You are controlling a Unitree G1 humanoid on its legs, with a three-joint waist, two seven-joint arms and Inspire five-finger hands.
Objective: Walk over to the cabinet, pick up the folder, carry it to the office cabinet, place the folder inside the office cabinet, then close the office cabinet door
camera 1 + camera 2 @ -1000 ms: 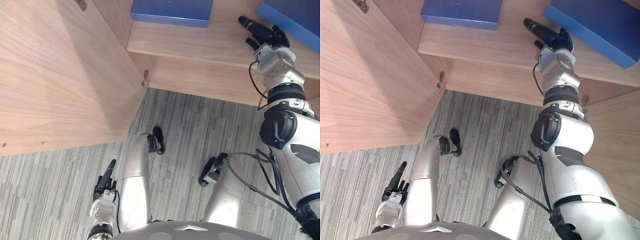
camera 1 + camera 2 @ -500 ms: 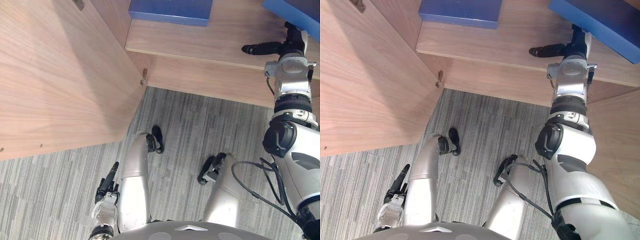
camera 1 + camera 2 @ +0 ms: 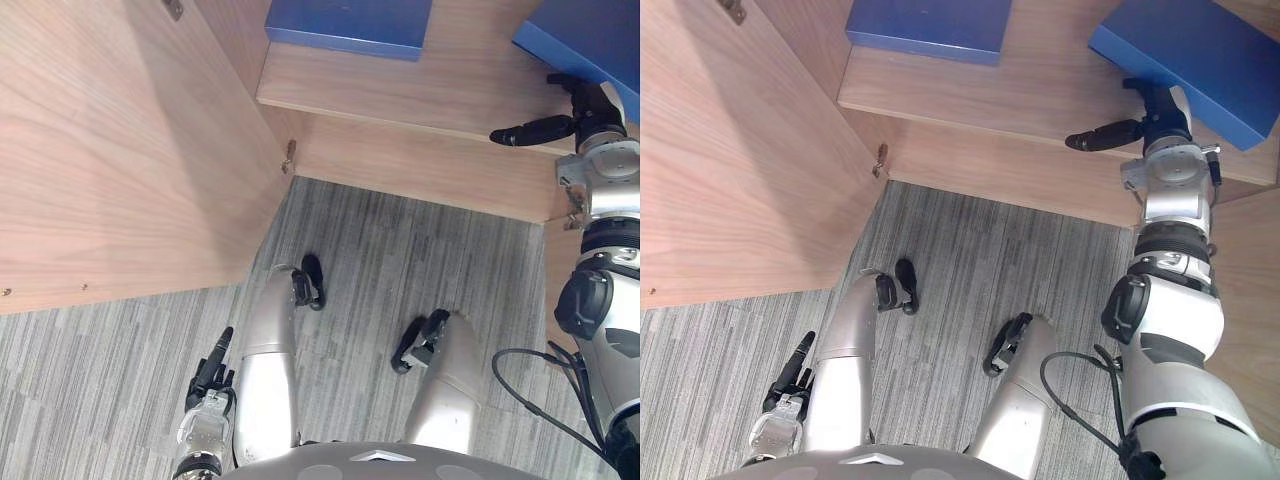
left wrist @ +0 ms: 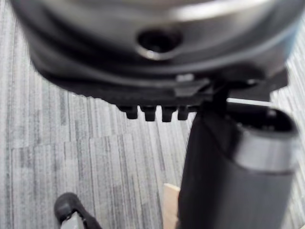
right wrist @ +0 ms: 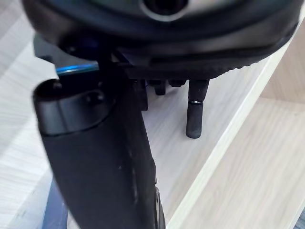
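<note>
A blue folder [image 3: 1200, 50] lies at an angle on the right of the wooden cabinet shelf [image 3: 1020, 90]. My right hand [image 3: 1157, 115] is at the shelf's front, right against the folder's near edge, its thumb stretched out to the left and its fingers straight, holding nothing. In the right wrist view a straight finger [image 5: 195, 114] reaches over the shelf board [image 5: 228, 114], with a blue folder edge [image 5: 76, 69] beside the hand. My left hand [image 3: 790, 380] hangs low by the floor, open and idle.
A second blue folder [image 3: 930, 25] lies on the shelf's left part. The cabinet's left door [image 3: 730, 150] stands wide open, with a hinge [image 3: 880, 158] at its inner corner. Another wooden door panel [image 3: 1250, 280] stands at the right. Grey striped carpet [image 3: 960, 260] lies below.
My right hand has swung right along the shelf and turned, from fingers pointing into the cabinet to thumb out leftward at the right folder's near edge. The left hand has stayed low.
</note>
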